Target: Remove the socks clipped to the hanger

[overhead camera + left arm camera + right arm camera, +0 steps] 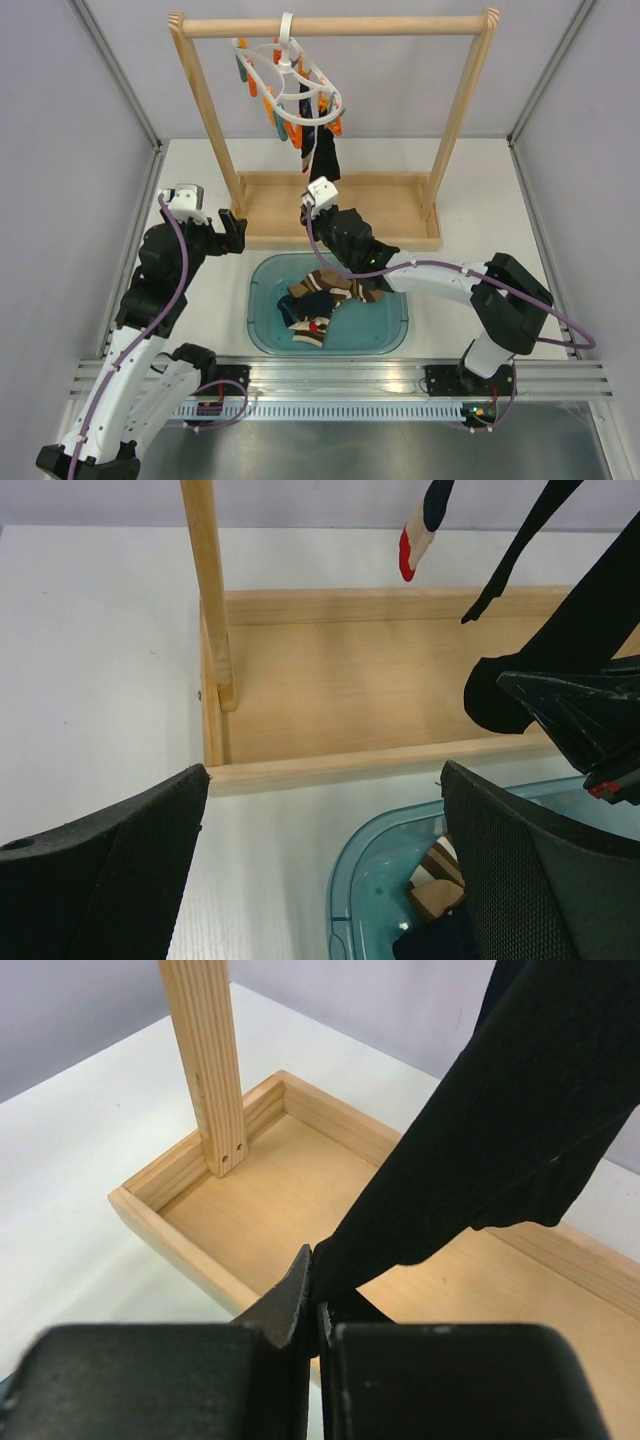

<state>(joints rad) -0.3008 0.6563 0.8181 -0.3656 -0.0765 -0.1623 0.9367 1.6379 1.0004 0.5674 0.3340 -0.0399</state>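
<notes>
**Right arm gripping a dark sock beneath the hanger**

A white surface (500,200) is carrying the whole arrangement. Pale grey wall panels (60,150), framed by metal posts, are enclosing it on three sides. A slotted metal rail (350,375) is running along the near edge, where the arm bases are sitting.

A wooden rail frame (330,25) is standing at the far side, with its tray-like base (350,680) resting on the surface. The white hanger (295,85) is hooking over the top rail, left of the middle, with orange and teal pegs dangling below it. A dark sock (500,1130) is hanging from those pegs down towards the base, and a red-toed sock (410,545) is hanging beside it.

The right gripper (312,1260) is reaching over the base, its jaws pressed fully together on the lower end of the dark sock. The left gripper (325,770) is hovering just beside the left end of the base, its jaws spread wide and holding nothing.

A translucent teal tub (256,310) is sitting on the surface between the frame and the arm bases. A heap of socks (320,300), striped and dark, is lying inside it.
</notes>
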